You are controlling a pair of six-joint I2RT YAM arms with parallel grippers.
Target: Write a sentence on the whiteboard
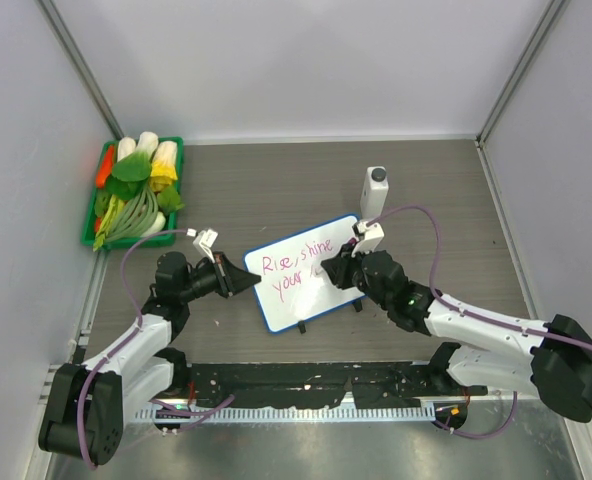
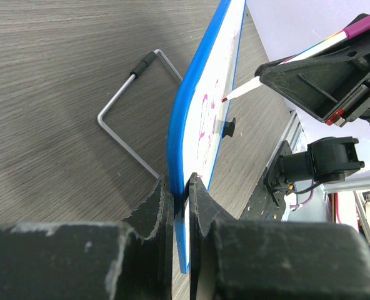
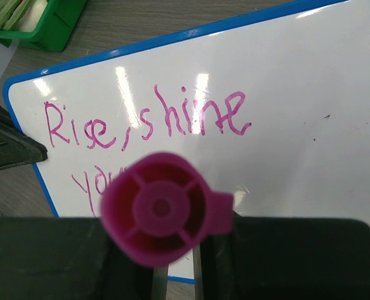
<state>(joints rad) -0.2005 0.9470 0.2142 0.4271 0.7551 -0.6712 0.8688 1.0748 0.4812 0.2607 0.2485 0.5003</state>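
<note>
Left jaws: pinched on the left rim of the whiteboard (image 1: 298, 305), which stands at mid-desk (image 1: 436, 180) between the arms. Right jaws: closed around a pink marker (image 3: 160, 209), its tip at the board face (contact cannot be confirmed). The sentence (image 3: 147, 122) reads "Rise, shine" on the upper line, with "your" beneath; the marker hides the rest. Behind the board is its bent wire (image 2: 132, 115) stand. Beyond: a white bottle (image 1: 375, 190), upright. Far left corner: a green tray (image 1: 88, 238) of vegetables (image 1: 136, 185).
</note>
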